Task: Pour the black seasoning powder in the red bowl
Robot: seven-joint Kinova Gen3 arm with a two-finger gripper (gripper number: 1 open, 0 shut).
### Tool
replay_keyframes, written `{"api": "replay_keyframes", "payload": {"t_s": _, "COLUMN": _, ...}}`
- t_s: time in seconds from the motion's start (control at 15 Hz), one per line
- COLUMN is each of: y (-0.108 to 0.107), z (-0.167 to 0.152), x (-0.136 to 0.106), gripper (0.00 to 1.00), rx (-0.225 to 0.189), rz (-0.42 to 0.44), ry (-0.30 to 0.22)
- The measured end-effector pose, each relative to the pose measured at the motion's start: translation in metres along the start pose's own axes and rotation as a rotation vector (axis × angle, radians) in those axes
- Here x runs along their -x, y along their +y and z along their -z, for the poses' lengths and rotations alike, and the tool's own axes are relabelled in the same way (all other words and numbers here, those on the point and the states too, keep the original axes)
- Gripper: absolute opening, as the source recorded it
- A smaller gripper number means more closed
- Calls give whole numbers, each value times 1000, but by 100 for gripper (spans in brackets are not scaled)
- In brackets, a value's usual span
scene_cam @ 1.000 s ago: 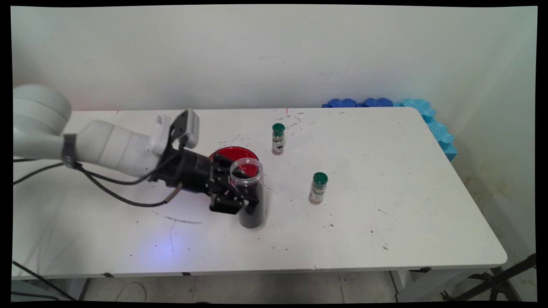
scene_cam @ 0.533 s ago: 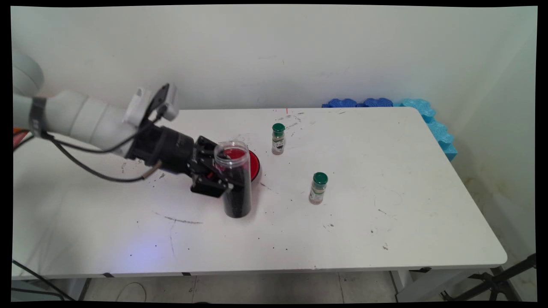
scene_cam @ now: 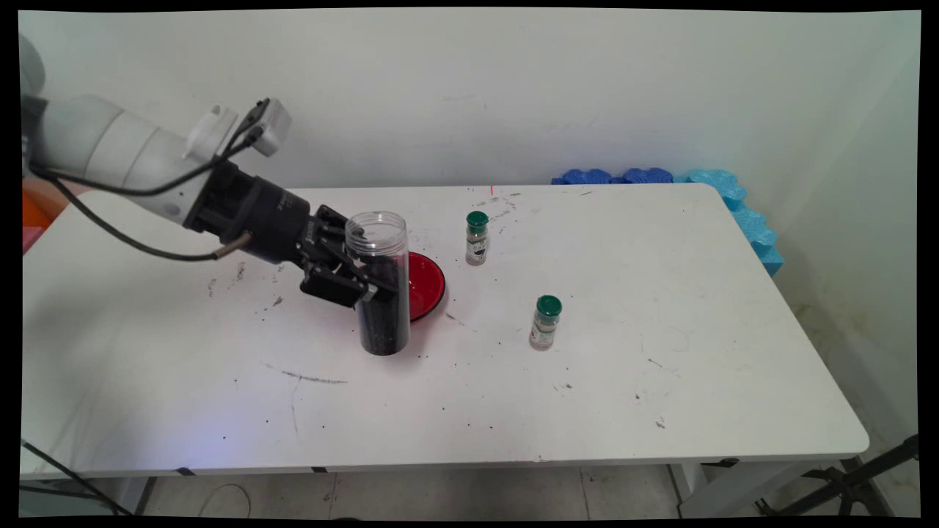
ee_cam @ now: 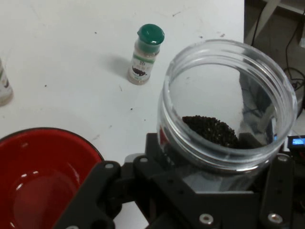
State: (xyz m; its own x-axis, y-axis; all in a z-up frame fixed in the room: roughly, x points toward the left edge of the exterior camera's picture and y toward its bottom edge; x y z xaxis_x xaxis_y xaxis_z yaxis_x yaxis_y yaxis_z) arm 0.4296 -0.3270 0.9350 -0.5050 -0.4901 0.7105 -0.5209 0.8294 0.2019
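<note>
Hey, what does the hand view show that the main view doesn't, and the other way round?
Only the hand view looks down into the open jar at the dark grains heaped inside. Only the main view shows the blue foam at the table's far right corner. Both show the claw shut on the jar, the red bowl beside it and the green-capped spice bottles.

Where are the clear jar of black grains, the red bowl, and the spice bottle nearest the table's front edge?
Clear jar (scene_cam: pixel 381 293): main view, on its dark filled lower body.
Red bowl (scene_cam: pixel 429 282): main view, on its inner right side.
Spice bottle (scene_cam: pixel 545 323): main view, on its labelled body.
</note>
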Motion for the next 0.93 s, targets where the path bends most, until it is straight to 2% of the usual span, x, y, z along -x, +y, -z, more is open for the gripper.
{"api": "replay_keyframes", "payload": {"t_s": 0.2, "y": -6, "z": 4, "x": -5, "gripper": 0, "rx": 19, "rz": 62, "ry": -23}}
{"api": "replay_keyframes", "payload": {"t_s": 0.93, "y": -35, "z": -11, "x": -4, "gripper": 0, "rx": 28, "rz": 386, "ry": -107}}
